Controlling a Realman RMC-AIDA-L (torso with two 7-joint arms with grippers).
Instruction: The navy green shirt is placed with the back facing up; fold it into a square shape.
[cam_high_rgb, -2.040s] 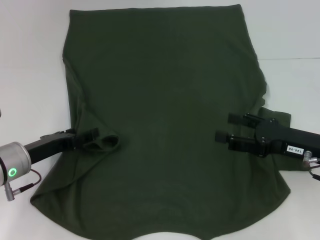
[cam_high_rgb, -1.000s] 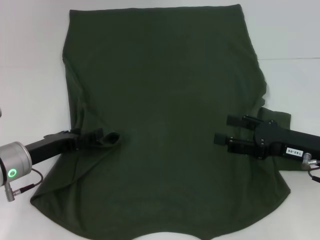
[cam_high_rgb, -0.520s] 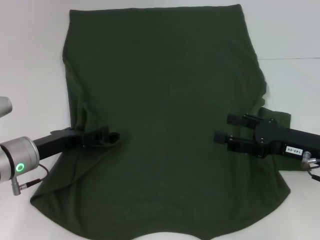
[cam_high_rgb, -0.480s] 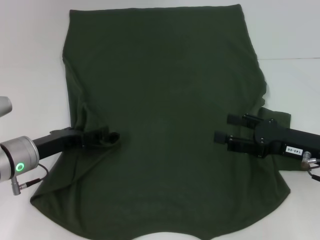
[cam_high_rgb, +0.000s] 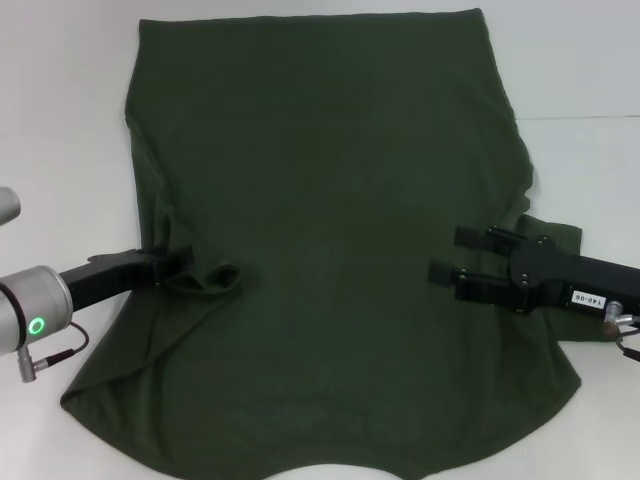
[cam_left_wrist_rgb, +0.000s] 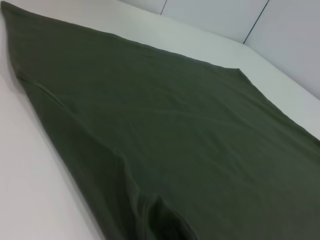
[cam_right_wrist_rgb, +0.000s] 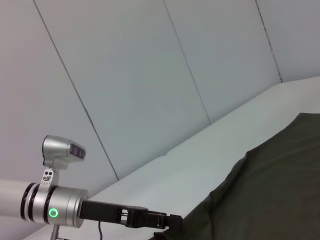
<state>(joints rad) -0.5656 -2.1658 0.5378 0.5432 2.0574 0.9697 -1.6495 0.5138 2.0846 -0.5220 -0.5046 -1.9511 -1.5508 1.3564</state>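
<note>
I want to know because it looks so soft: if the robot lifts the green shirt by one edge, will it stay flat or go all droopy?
Probably droopy. The navy green shirt already bunches into a small rumpled fold beside the left tool, so it looks limp, not stiff. It lies spread wide over the white table, so a lifted edge would likely sag and drag the rest. It seems light and unbreakable.

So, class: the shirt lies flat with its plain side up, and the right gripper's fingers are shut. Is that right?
Not quite. The head view shows the right gripper with its two fingers spread apart, open, over the navy green shirt. The shirt does lie plain side up.
</note>
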